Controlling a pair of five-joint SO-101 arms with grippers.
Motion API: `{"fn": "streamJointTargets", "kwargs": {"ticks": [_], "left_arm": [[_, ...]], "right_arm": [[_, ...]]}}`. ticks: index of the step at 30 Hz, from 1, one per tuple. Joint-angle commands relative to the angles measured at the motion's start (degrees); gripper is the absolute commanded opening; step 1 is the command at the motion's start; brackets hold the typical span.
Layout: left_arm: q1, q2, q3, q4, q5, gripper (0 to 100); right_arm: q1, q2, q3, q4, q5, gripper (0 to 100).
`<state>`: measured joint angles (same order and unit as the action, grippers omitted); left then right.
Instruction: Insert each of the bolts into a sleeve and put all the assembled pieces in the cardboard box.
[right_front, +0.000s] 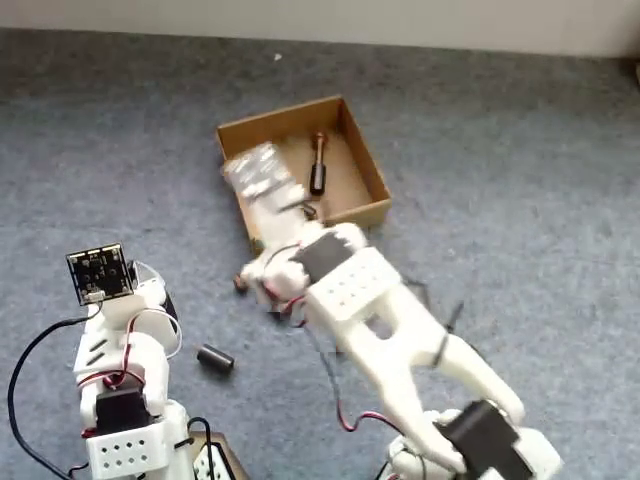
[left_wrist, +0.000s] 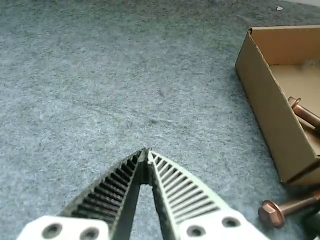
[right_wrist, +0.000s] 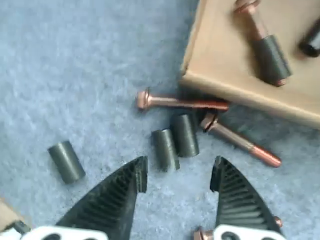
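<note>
Right gripper (right_wrist: 180, 165) hangs low over the grey bench (right_front: 520, 150), just outside the near wall of the cardboard box (right_front: 365, 150). Its fingers (right_wrist: 120, 192) are spread wide with nothing between them.

Right below that gap lies a pair of dark sleeves (right_wrist: 165, 149), side by side and close enough that they may be touching, hard to call from here. A lone sleeve (right_wrist: 66, 161) sits well apart from them on the open bench.

There are loose bolts here too. One copper bolt (right_wrist: 182, 102) lies flat along the foot of the box wall. A second bolt (right_wrist: 242, 142) slants away from it, with its head just beside the paired sleeves.

Inside the box, an assembled piece (right_wrist: 267, 50) lies flat on the floor, its bolt pushed through a sleeve and the copper head poking out one end.

Over to the left gripper (left_wrist: 146, 156). Its ribbed fingers are pressed tip to tip and carry nothing. It is held above bare bench, with the box well off to one side.
</note>
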<state>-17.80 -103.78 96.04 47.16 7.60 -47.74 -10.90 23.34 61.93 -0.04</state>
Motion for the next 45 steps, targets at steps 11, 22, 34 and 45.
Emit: {"fn": "streamJointTargets", "kwargs": {"ticks": [11, 22, 34, 45], "left_arm": [[-0.75, -0.66, 1.10, 0.09, -0.62, 1], [-0.75, -0.66, 1.10, 0.18, -0.62, 1], [-0.75, -0.57, 1.10, 0.18, -0.62, 1], [-0.75, -0.57, 1.10, 0.18, -0.62, 1]], "right_arm": [[0.13, 16.92, -5.32, -1.36, 2.55, 19.4], [0.13, 21.76, -7.43, -1.36, 2.55, 19.4], [-1.10, 21.67, -4.97, -7.87, 8.18, 0.4], [-1.10, 13.41, 1.19, 2.07, 8.62, 0.5]]}}
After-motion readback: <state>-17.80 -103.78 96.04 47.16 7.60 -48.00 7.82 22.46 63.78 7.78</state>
